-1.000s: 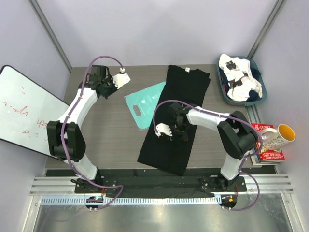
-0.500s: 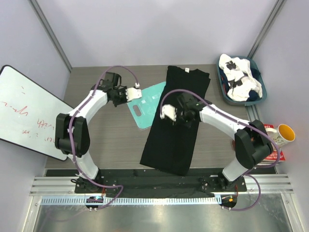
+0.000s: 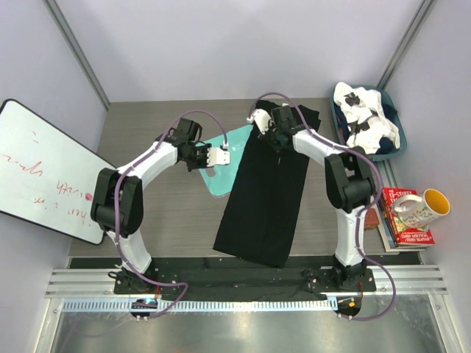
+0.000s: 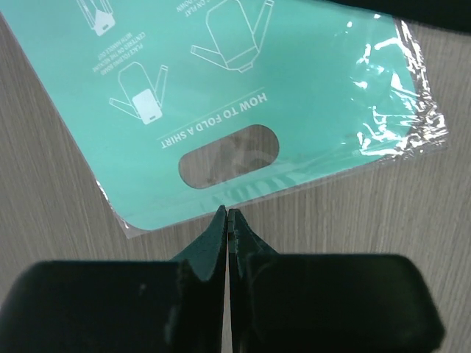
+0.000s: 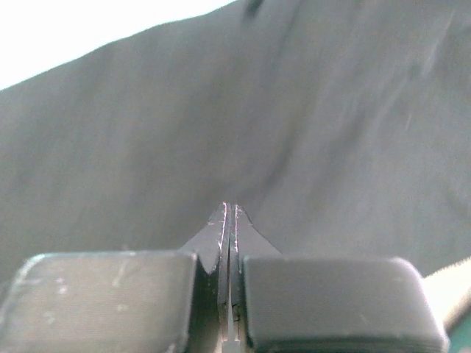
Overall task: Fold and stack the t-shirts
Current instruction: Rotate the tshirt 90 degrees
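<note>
A black t-shirt (image 3: 265,198) lies folded into a long strip down the middle of the table, and it fills the right wrist view (image 5: 309,125). My right gripper (image 3: 271,131) is shut just above the strip's far left part, with nothing seen between its fingers (image 5: 229,213). A white t-shirt with black patches (image 3: 364,118) lies crumpled in the blue bin (image 3: 340,138) at the far right. My left gripper (image 3: 201,165) is shut and empty, its tips (image 4: 227,215) at the left edge of the teal folding board (image 4: 243,81), just short of the handle hole (image 4: 228,154).
The teal board (image 3: 221,173) lies left of the black shirt, partly under it. A whiteboard (image 3: 40,169) leans at the left edge. A mug (image 3: 419,207) stands on red books (image 3: 403,234) at the right edge.
My right gripper has travelled from the shirt's middle up to its far end. My left gripper has come down closer to the teal board.
</note>
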Motion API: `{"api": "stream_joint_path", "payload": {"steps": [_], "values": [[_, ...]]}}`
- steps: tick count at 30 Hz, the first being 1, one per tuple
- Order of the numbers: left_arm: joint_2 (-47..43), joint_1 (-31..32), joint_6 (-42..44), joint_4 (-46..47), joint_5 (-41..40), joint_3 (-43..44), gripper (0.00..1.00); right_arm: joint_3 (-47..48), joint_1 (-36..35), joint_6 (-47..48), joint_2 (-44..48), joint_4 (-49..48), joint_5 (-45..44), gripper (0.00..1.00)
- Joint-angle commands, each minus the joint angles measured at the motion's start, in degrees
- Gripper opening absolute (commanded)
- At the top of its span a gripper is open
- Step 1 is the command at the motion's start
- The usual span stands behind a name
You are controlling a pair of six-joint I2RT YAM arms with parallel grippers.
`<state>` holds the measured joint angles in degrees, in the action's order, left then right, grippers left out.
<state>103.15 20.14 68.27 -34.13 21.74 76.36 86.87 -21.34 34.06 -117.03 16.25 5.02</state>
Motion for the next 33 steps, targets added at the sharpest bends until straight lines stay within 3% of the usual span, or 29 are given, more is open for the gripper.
{"api": "stream_joint_path", "payload": {"steps": [1, 7, 24, 33], "values": [[-5.1, 0.2, 0.5, 1.1, -0.5, -3.0, 0.0, 12.0, -0.5, -2.1, -8.1, -6.7, -3.1, 0.01], [-8.2, 0.0, -0.2, 1.2, -3.7, -6.9, 0.0, 26.0, -0.4, -3.3, -18.6, -10.6, -12.0, 0.01], [-6.7, -2.4, -3.0, 2.3, -6.6, -4.1, 0.0, 43.8, -0.8, -2.6, -36.1, -8.5, -7.5, 0.01], [-5.4, -2.4, -5.7, 4.5, -8.0, -3.7, 0.0, 46.2, -4.3, 5.3, -40.6, -13.9, -1.1, 0.01]]}}
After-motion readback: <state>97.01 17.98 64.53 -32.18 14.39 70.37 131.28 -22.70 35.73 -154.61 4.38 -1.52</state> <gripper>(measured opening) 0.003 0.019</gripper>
